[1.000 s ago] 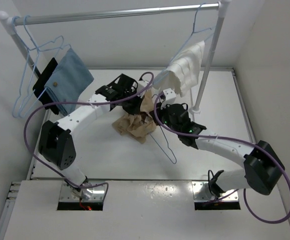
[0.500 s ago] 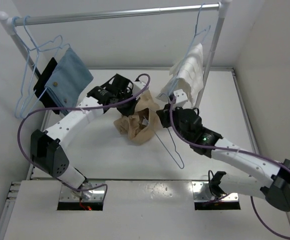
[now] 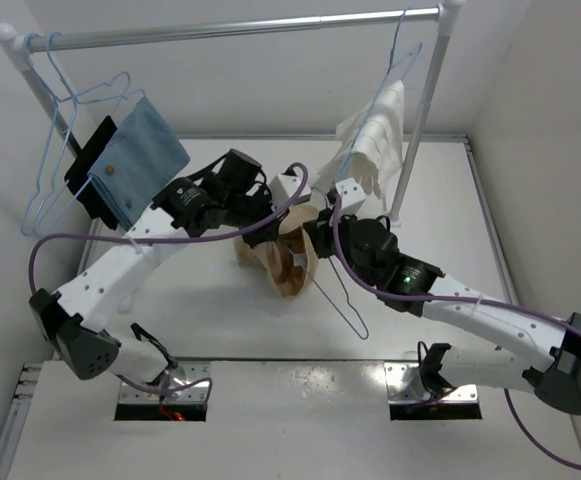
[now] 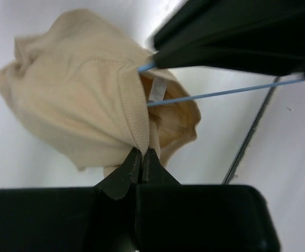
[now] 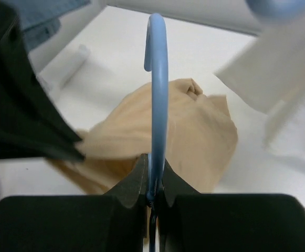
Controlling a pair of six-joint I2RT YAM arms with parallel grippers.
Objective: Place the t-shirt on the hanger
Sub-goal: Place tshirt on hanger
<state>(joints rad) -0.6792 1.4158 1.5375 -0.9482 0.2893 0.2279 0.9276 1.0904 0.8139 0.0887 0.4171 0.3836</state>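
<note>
I have my left gripper [image 4: 142, 157] pinched shut on the t-shirt [image 4: 73, 105] collar, mid-frame, and my right gripper [image 5: 153, 176] clamped around the hanger [image 5: 157, 79] neck.

No legible text anywhere.

A rail [image 3: 230, 28] spanned the back of the table [image 3: 220, 305]. Near its left end hung bare hangers [image 3: 45, 185] and a blue cloth [image 3: 140, 160], with a black piece [image 3: 92, 165] against the cloth's left edge. A white cloth [image 3: 378, 135] hung beside the right post [image 3: 422, 120].
</note>
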